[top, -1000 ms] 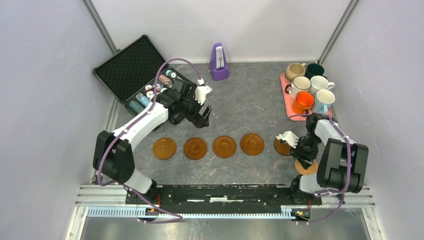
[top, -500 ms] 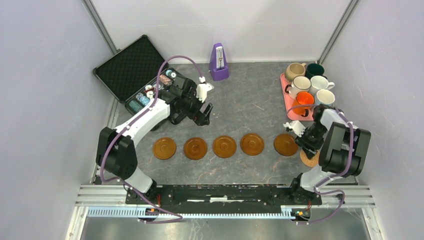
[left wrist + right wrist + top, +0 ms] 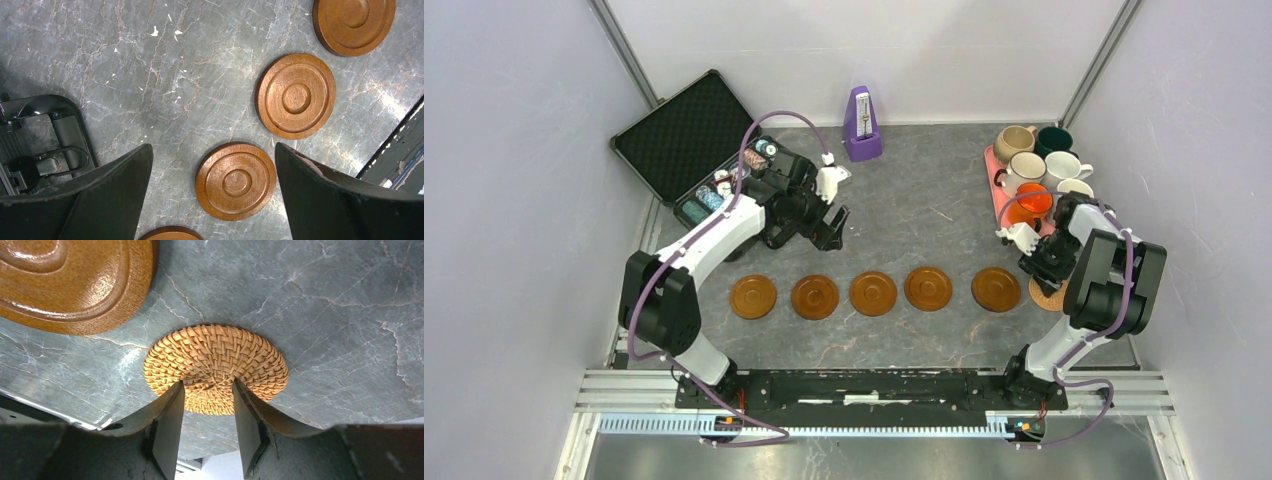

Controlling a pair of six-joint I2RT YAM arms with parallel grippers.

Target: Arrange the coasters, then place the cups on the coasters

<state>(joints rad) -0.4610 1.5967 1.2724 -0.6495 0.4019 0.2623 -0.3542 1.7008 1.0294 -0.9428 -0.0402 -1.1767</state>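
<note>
Five brown wooden coasters lie in a row (image 3: 753, 297) (image 3: 814, 297) (image 3: 873, 293) (image 3: 928, 288) (image 3: 996, 289). A woven rattan coaster (image 3: 1042, 296) sits at the row's right end, half under my right arm. My right gripper (image 3: 207, 385) stands part-way open, tips resting on top of the woven coaster (image 3: 215, 355) either side of its centre, nothing clamped between them. My left gripper (image 3: 212, 147) hangs wide open and empty above bare table behind the wooden coasters (image 3: 235, 181). Several cups, among them tan (image 3: 1014, 140), dark green (image 3: 1055, 140) and orange (image 3: 1027, 205), stand on the pink tray (image 3: 995, 165).
An open black case of poker chips (image 3: 699, 150) lies at the back left, just behind my left gripper (image 3: 831, 235). A purple metronome (image 3: 861, 125) stands at the back centre. My right arm's elbow (image 3: 1114, 285) hangs beside the tray. Walls close both sides.
My right gripper has moved away from me toward the tray, and the woven coaster has slid along under it to the row's right end. The fifth wooden coaster now shows fully. The left arm barely moved.
</note>
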